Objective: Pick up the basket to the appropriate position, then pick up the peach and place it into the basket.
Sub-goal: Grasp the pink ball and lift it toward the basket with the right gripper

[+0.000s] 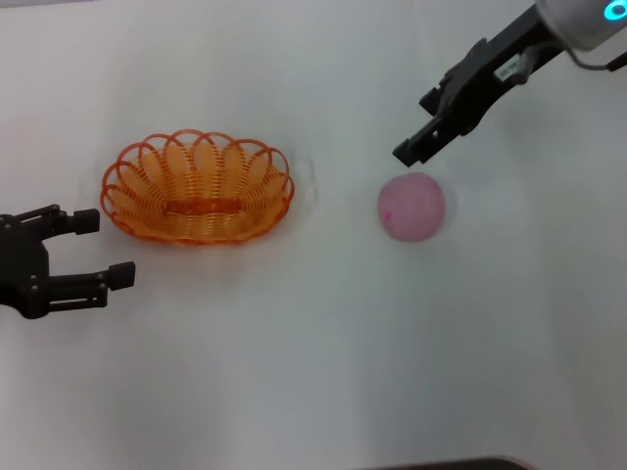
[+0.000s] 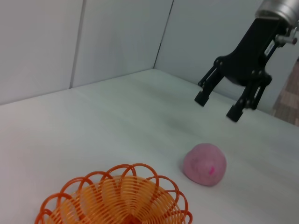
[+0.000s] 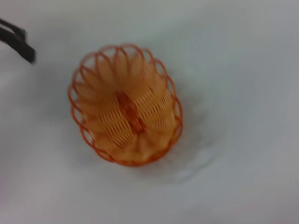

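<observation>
Hands stood at both sides of the scene, with the basket as the fixed mark between them. Left of the basket, just beside its left end but not touching it, the left hand rested low over the white surface; its two black fingers were spread wide apart and pointed toward the basket, and they held nothing. The basket itself sat upright on the surface, an oval of orange wire with a looped, scalloped rim and ribbed sides (its inside was bare in the head view, and in the right wrist view as well). In the left wrist view only its far rim and part of its inside showed.

Right of the basket, well apart from it, the peach lay on the surface: a round, pale-pink ball with a small reddish spot on its skin. It touched neither hand. In the left wrist view the peach sat beyond the basket's rim, with a clear strip of surface between the two.

Farther right of the basket, above and just behind the peach, the right hand hung from its arm, tilted downward toward the fruit. From the left wrist view this hand was raised off the surface, its fingers parted with a gap between them, gripping nothing.
</observation>
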`<state>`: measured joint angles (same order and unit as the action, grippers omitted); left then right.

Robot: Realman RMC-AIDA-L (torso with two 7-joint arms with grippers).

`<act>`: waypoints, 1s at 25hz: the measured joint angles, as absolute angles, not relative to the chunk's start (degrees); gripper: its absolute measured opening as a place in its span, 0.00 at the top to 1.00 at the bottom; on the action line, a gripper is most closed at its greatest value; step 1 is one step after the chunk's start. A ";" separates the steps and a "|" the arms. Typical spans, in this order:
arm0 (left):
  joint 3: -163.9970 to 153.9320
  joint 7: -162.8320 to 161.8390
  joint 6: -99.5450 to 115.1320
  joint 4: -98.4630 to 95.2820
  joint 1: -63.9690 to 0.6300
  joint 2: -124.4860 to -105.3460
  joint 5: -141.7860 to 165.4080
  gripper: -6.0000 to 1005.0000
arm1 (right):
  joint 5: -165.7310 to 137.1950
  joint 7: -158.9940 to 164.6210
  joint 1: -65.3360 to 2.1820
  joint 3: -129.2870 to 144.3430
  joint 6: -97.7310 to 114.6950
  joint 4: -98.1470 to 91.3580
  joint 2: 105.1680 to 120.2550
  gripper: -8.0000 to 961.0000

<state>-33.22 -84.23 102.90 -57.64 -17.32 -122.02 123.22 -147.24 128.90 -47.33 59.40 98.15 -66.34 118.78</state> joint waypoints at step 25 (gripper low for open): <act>-33.37 -85.85 105.31 -57.68 -18.02 -122.11 122.77 0.11 | -150.51 131.35 -47.57 74.05 88.04 -56.59 119.79 0.11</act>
